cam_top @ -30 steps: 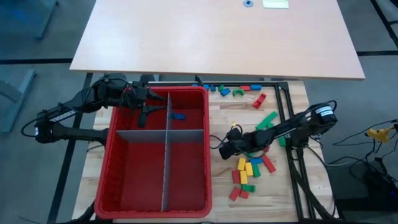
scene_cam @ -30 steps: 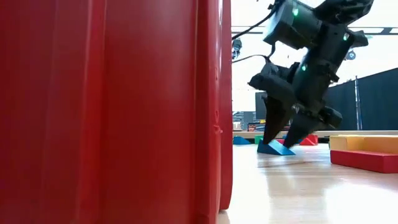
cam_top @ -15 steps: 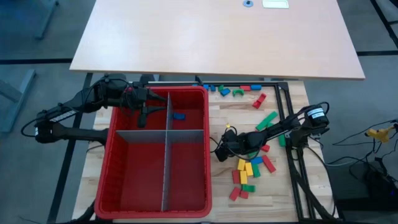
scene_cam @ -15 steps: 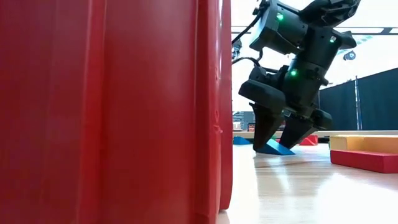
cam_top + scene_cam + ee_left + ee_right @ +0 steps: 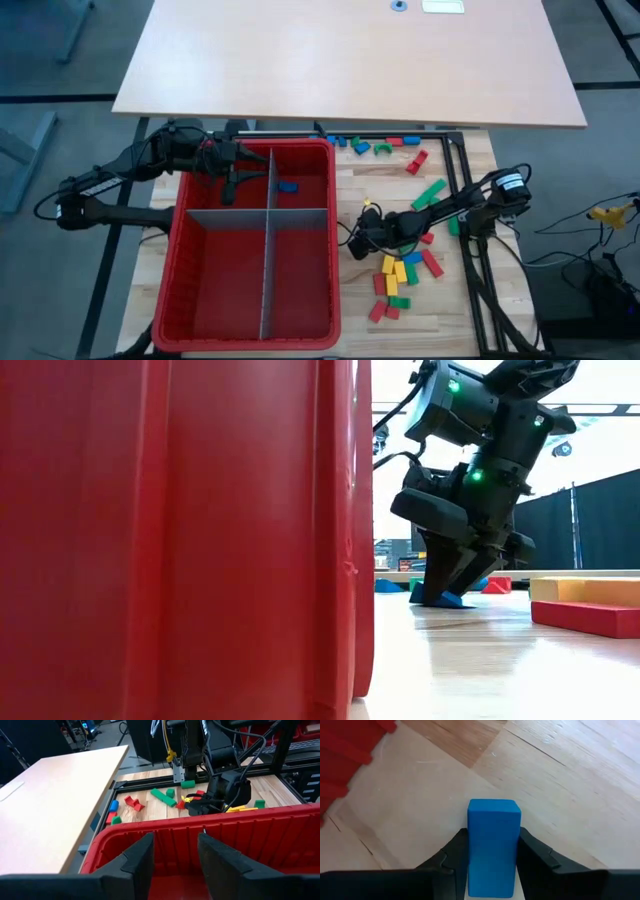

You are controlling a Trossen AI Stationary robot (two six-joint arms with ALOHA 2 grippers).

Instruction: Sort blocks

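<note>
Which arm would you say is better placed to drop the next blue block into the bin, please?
The right: its gripper is shut on a blue block on the table beside the red bin. The left gripper hangs open and empty over the bin's far compartment.

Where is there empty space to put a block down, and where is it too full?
Inside the red bin, both near compartments look bare, and the far right one holds only one blue block. The left gripper hangs over the far left one. Right of the bin, the wood is crowded: the right gripper clamps a blue block beside the block pile.
</note>
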